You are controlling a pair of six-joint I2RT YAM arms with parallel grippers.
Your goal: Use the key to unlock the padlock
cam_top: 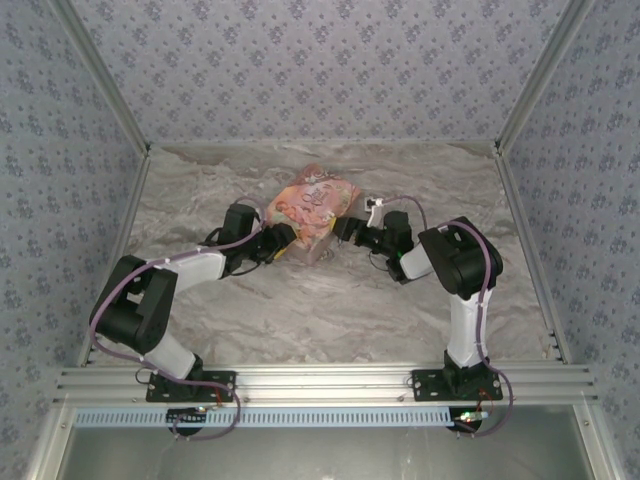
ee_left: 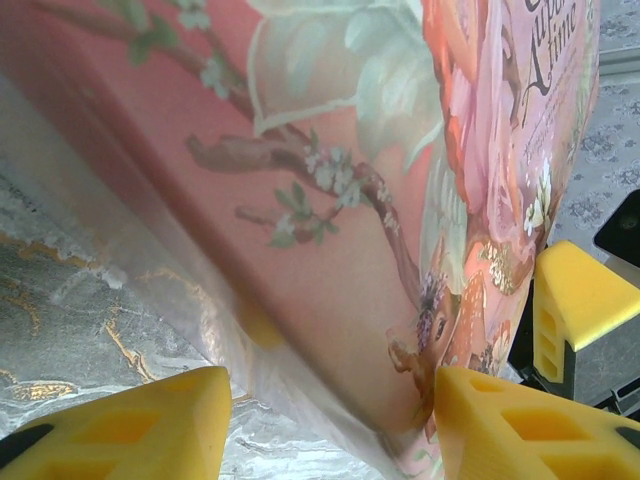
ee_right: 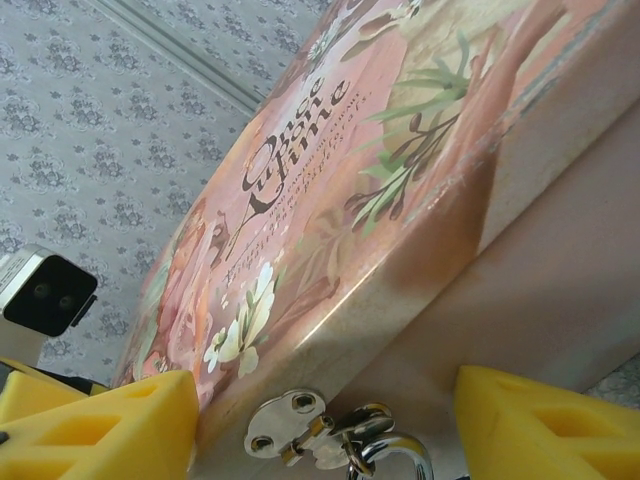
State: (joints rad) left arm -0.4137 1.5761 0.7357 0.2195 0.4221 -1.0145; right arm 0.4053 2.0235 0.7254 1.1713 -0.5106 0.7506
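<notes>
The pink illustrated box (cam_top: 315, 208) lies mid-table. My left gripper (cam_top: 287, 246) is at its near-left corner; in the left wrist view the box corner (ee_left: 400, 300) sits between the yellow fingers (ee_left: 130, 430), which press on it. My right gripper (cam_top: 347, 228) faces the box's right side, open. In the right wrist view a silver hasp (ee_right: 290, 425) on the box (ee_right: 400, 160) carries the padlock's silvery shackle (ee_right: 400, 458), just ahead of the gap between the right gripper (ee_right: 325, 432) fingers, untouched. The padlock's body is cut off at the frame's edge. The key is out of view.
Patterned walls and metal rails (cam_top: 520, 240) enclose the marble table (cam_top: 330, 320). The two grippers stand close together at the box; the right gripper's yellow finger (ee_left: 575, 300) shows beside the box in the left wrist view, and the left wrist camera (ee_right: 40, 290) in the right one.
</notes>
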